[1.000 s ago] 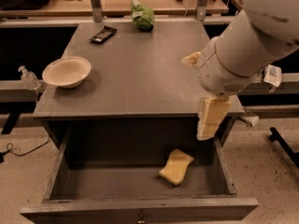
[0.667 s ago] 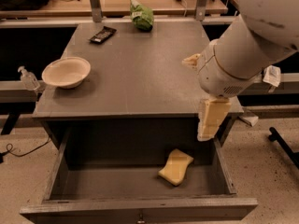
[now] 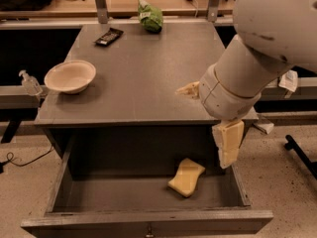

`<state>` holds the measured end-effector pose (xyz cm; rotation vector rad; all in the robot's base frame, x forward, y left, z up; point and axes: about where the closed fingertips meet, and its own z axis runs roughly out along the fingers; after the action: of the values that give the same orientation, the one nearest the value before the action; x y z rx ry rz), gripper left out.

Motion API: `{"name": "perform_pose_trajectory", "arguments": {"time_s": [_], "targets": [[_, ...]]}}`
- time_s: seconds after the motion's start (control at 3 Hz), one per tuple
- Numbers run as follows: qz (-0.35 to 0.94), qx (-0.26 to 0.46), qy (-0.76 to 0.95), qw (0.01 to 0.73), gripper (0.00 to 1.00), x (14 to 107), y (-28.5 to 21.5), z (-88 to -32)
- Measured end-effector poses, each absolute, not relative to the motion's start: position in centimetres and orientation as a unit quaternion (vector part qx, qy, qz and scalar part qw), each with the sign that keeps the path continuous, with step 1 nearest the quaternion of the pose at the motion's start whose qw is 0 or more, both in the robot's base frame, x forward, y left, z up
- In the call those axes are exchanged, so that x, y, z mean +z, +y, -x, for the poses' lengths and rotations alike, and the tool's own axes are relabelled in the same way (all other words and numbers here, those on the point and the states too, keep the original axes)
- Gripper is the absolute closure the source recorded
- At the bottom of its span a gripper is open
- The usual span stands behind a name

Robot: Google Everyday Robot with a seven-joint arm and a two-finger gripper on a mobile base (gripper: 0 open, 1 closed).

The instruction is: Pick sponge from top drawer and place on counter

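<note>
The pale yellow sponge [image 3: 186, 176] lies flat on the floor of the open top drawer [image 3: 148, 218], right of its middle. The grey counter [image 3: 138, 78] is directly above the drawer. My gripper [image 3: 205, 125] hangs over the counter's front right corner, above and to the right of the sponge and not touching it. One yellowish finger [image 3: 228, 144] points down in front of the drawer's right side; the other finger [image 3: 189, 89] shows over the counter. The jaws are apart and empty. The big white arm hides the counter's right edge.
A cream bowl [image 3: 70, 76] sits on the counter's left side. A black flat object [image 3: 109, 36] and a green bag [image 3: 150, 16] lie at the counter's back. A small clear bottle [image 3: 29, 83] stands on a rail to the left. Tan tabletops run behind.
My gripper has come lower and slightly left, toward the open drawer. The sponge, bowl and drawer have not moved.
</note>
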<state>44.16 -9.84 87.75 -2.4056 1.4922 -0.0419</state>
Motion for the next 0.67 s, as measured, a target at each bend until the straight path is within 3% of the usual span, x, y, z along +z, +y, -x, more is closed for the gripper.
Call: {"name": "perform_pose_trajectory", "arguments": {"time_s": [0.67], "targets": [[0.901,-0.025,0.410,0.144,0.00,85.36,-11.20,-43.68]]}}
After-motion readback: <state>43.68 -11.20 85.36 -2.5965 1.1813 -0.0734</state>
